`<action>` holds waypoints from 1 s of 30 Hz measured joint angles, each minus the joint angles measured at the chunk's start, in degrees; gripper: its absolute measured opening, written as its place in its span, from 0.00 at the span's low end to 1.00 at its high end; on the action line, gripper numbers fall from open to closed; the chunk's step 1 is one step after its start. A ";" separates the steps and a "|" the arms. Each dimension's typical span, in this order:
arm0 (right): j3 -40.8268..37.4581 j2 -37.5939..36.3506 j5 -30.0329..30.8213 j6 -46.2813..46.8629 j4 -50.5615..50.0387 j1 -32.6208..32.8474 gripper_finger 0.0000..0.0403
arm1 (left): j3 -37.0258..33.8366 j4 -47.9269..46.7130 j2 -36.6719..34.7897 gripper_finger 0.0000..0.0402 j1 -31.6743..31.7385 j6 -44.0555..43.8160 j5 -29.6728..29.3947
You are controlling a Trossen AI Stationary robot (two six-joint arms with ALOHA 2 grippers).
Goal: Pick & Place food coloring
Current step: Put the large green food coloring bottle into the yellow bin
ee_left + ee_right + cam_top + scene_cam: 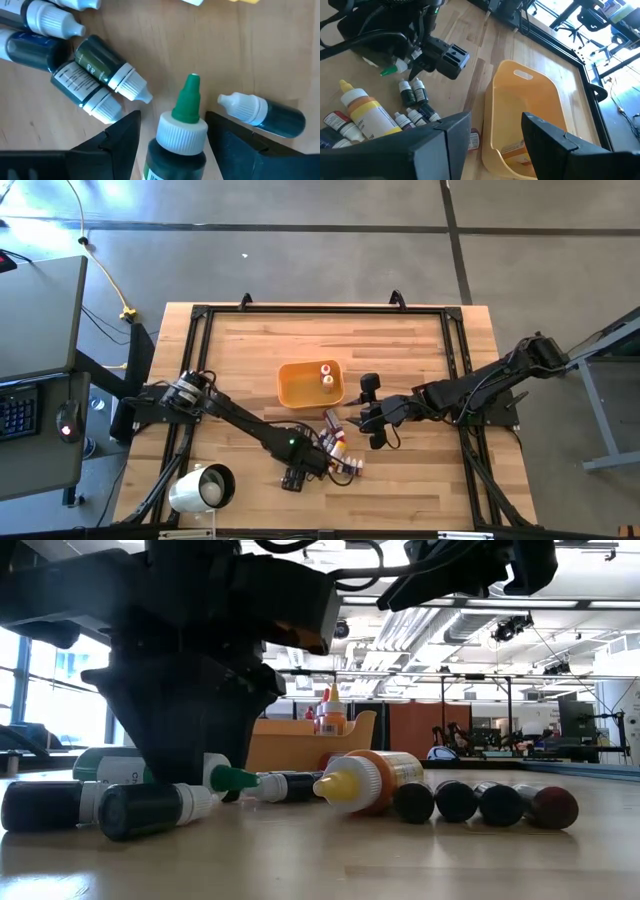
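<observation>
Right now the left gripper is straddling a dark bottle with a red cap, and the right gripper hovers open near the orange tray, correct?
Not quite: the cap is green, not red. The left wrist view shows the left gripper straddling a dark bottle with a green tip. The right gripper does hover open near the orange tray.

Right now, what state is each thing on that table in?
Left tool: open, fingers either side of the green-tipped bottle, which lies on the table.
Right tool: open, empty, near the orange tray.
Orange tray: upright, two bottles standing inside.
Yellow-capped bottle: lying on its side.
</observation>
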 joint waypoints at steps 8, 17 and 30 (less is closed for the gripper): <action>0.00 0.00 0.00 0.00 -0.01 0.01 0.42 | 0.00 0.15 0.00 0.38 0.00 0.00 -0.04; 0.00 0.00 0.02 0.00 -0.02 0.02 0.42 | 2.76 -2.17 0.11 0.28 0.00 -0.14 0.23; 0.00 0.00 0.47 0.17 -1.08 0.15 0.42 | 20.74 -19.52 -3.92 0.29 -1.14 10.57 -11.29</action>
